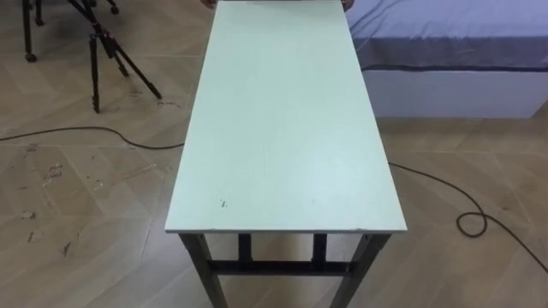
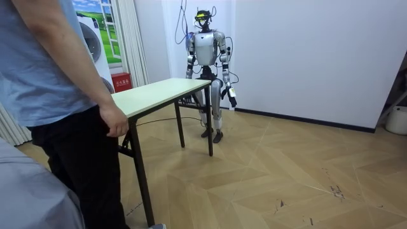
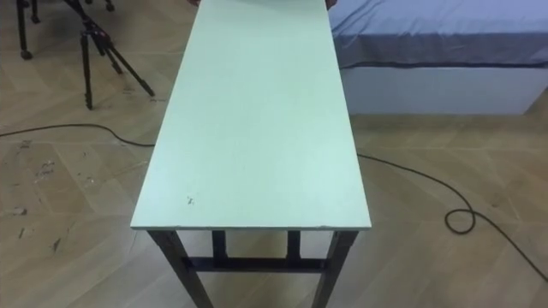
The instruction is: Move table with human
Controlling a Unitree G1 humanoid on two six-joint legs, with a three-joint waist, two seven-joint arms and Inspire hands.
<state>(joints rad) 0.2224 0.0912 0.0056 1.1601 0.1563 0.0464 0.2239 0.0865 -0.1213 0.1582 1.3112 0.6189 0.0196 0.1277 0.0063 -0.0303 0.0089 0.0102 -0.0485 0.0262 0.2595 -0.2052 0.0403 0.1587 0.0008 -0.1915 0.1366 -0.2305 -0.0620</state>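
The surface [image 1: 282,128] stands on the floor [image 1: 77,188] between the robot, at one short edge, and a person [image 2: 57,70] at the other. The person's hand [image 2: 114,121] is seen at that far short edge. In the room view the left robot hand [image 2: 232,95] hangs at the robot's side, apart from the surface. Whether it is apart or together cannot be told at that distance. The right robot hand is lost beside the robot's end of the surface, and its state cannot be told either.

No hold by the robot is seen. If the far edge were lifted or pushed first, the surface could be tipped or driven against the robot's legs. A cable [image 1: 467,224] is looped on the floor off the near right corner and could be caught by a leg of the surface or trodden on. A bed [image 1: 445,38] lies just off the far right corner and a tripod [image 1: 103,47] off the far left corner. Either could be struck if the surface were swung.

The far short edge is cut off at the top of the eye views, so the person's grip cannot be judged.
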